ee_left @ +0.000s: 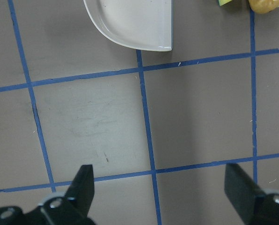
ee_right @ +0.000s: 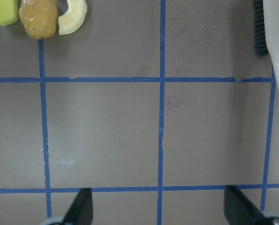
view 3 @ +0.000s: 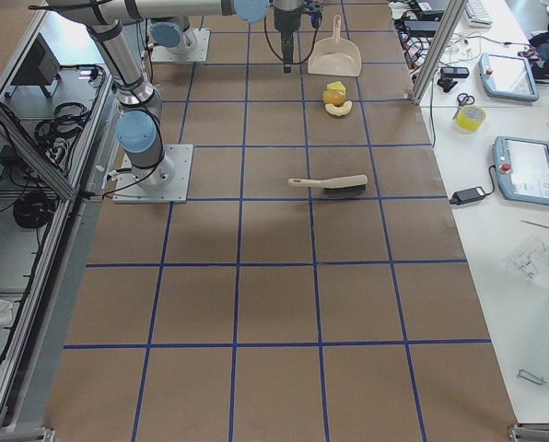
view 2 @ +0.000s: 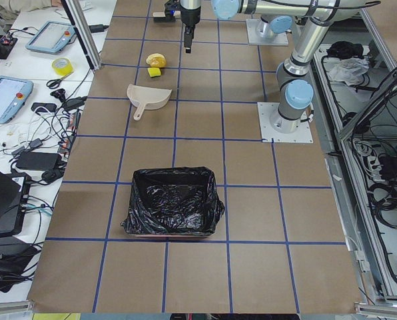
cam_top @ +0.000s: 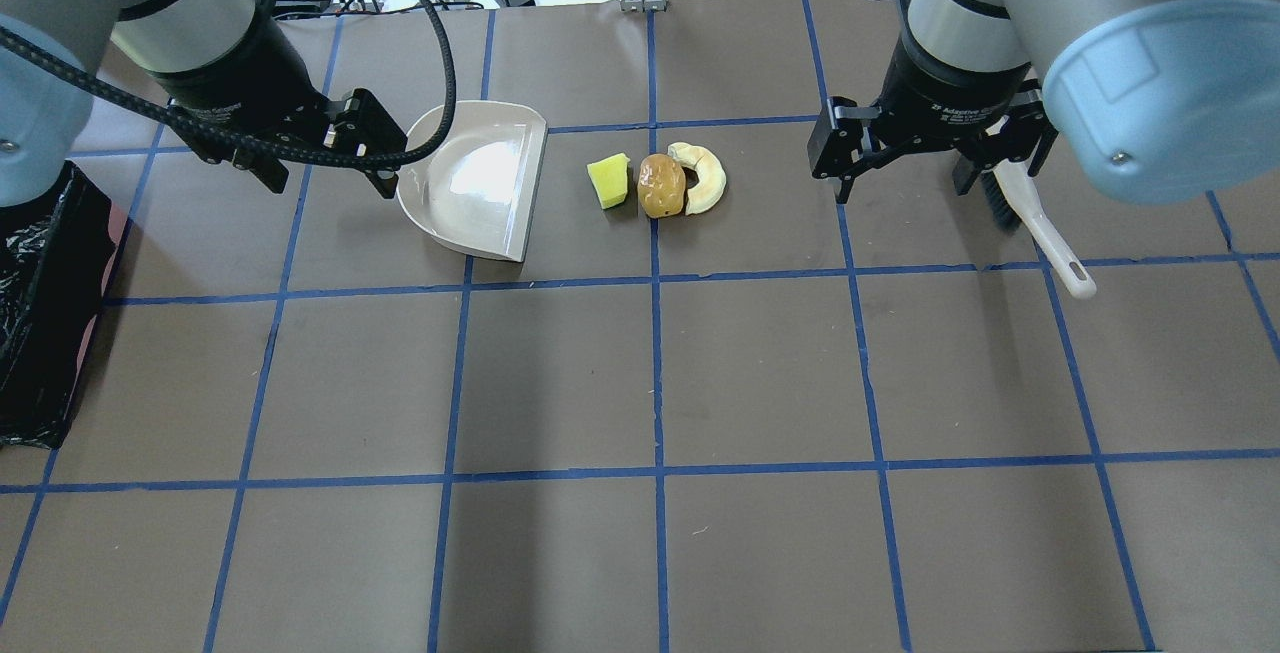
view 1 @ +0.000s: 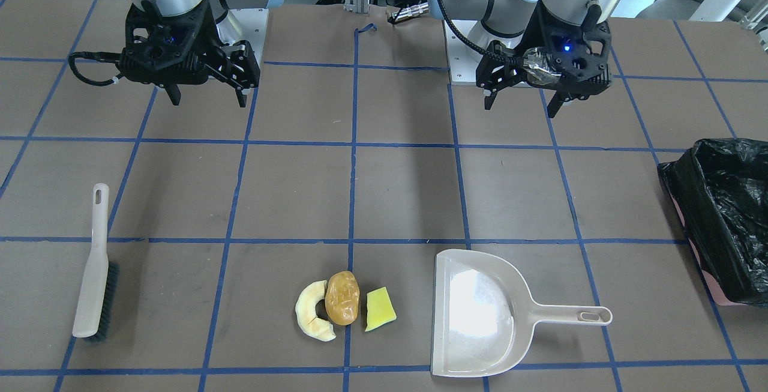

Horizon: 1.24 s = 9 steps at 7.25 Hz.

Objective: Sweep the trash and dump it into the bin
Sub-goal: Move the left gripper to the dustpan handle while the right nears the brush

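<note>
The left jaws and right jaws are seen apart and empty from the front. On the brown desk (view 1: 396,200) the beige plastic dustpan (view 1: 474,344) lies bare, with the cream crescent slice (view 1: 312,319), golden-brown lump (view 1: 342,298) and yellow-green wedge (view 1: 380,310) beside it. From the left, only crinkly black lining is shown inside the pink rectangular bin (view 2: 174,172).

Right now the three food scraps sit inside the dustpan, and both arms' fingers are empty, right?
One thing is wrong: the three food scraps lie on the table beside the dustpan, not inside it. The exterior front-facing view shows this. The left arm's fingers and the right arm's fingers are indeed empty.
</note>
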Each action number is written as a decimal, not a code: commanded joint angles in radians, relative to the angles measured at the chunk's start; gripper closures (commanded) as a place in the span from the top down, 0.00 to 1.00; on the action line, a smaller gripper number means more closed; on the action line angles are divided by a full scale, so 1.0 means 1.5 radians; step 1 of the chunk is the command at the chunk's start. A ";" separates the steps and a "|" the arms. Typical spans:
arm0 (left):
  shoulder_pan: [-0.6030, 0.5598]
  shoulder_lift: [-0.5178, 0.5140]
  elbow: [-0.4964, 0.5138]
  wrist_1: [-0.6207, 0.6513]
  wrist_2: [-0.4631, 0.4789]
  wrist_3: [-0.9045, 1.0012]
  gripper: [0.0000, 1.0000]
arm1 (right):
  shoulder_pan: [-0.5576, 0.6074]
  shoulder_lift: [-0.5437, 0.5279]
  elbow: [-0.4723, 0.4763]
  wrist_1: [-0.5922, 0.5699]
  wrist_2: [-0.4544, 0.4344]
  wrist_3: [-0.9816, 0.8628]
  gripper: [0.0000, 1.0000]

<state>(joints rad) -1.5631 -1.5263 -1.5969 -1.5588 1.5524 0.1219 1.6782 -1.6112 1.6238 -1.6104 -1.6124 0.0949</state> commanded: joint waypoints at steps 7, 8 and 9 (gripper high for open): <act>0.017 -0.009 0.002 0.016 0.001 0.137 1.00 | -0.007 0.001 0.034 0.008 -0.015 -0.009 1.00; 0.048 -0.017 0.001 0.027 0.020 0.204 1.00 | -0.009 0.001 0.038 0.006 -0.015 -0.023 1.00; 0.081 -0.031 0.000 0.032 0.015 0.301 1.00 | -0.010 -0.001 0.038 0.002 -0.014 -0.022 1.00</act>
<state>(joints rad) -1.4960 -1.5518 -1.5953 -1.5239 1.5709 0.4176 1.6660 -1.6100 1.6755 -1.6017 -1.6341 0.0687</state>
